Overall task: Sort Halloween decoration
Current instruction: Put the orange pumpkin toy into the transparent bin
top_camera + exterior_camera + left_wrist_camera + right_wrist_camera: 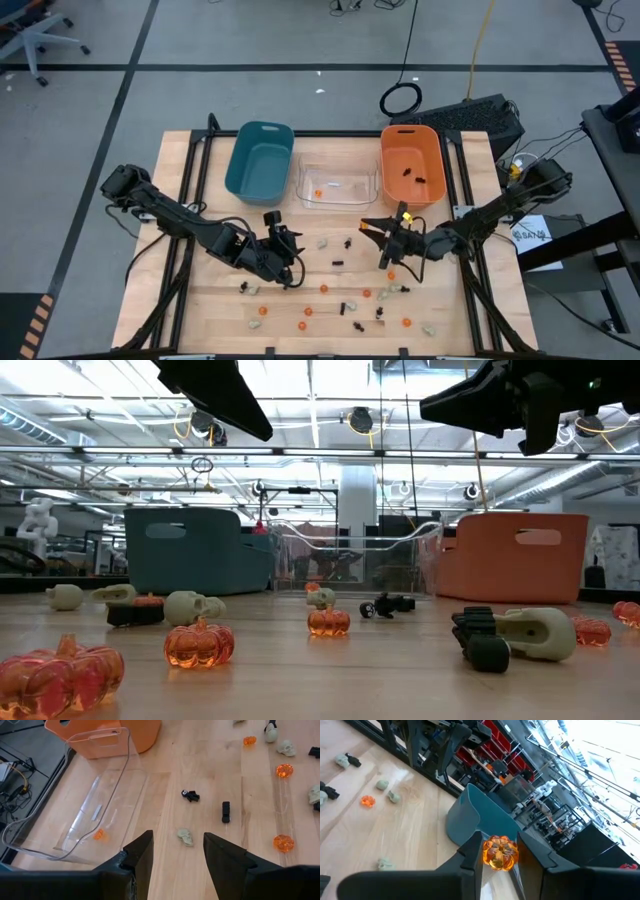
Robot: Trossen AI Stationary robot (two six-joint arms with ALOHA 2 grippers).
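Small orange pumpkins [323, 287], pale skulls [322, 243] and black trinkets [338, 262] lie scattered on the wooden table's near half. My right gripper [375, 230] hovers right of centre, high above the table, shut on one orange pumpkin [500, 852]. My left gripper [177, 855] hangs open left of centre, tilted down over a pale skull [185, 837] without touching it. At the far edge stand a teal bin [260, 160], a clear bin [335, 203] holding one pumpkin [99, 834], and an orange bin [412, 150] holding black pieces [410, 172]. My right gripper pinches the pumpkin's two opposite sides [489, 854] between its two fingers. The fingers lie about level, coming from the table's right and pointing toward the teal bin [475, 820]. The pumpkin is lifted clear of the table.
More pumpkins [198, 643], skulls [193, 606] and black pieces [480, 637] dot the near part of the table. A strip of bare wood lies between the bins and the trinkets. A black case [480, 118] and cables sit on the floor beyond the table.
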